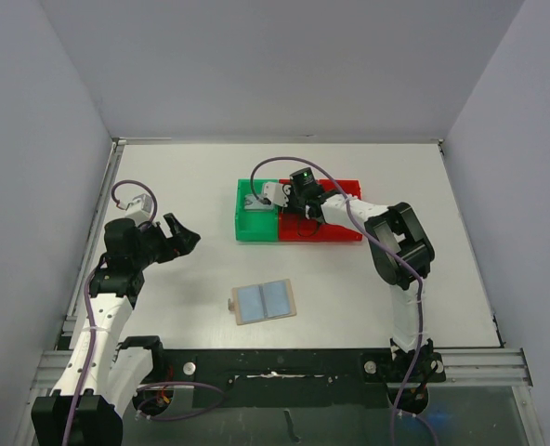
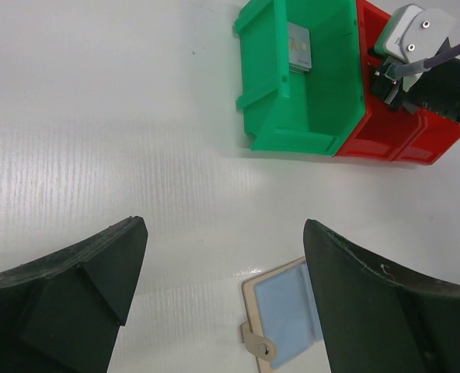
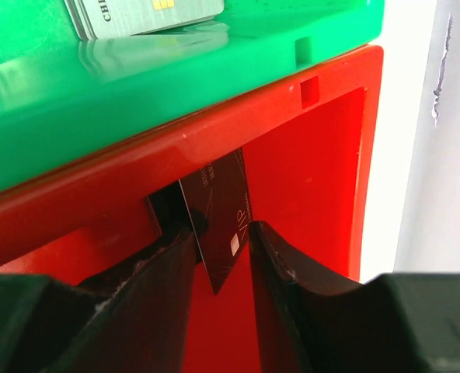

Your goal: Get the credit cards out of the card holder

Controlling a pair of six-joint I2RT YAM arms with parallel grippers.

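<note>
Our right gripper (image 3: 219, 239) grips the black credit card (image 3: 224, 203) inside the red bin (image 3: 323, 155). A silver-grey credit card (image 3: 137, 15) lies in the adjoining green bin (image 3: 137, 85). The card holder (image 1: 265, 301) lies open nearer us than the red bin. Our left gripper (image 2: 224, 233) hovers spread, well left of it.

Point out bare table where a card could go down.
Free: the strip between the green bin and the open card holder, and the far-left table beyond the left tool. Crowded: the red bin, where the right tool grips a black card.
</note>
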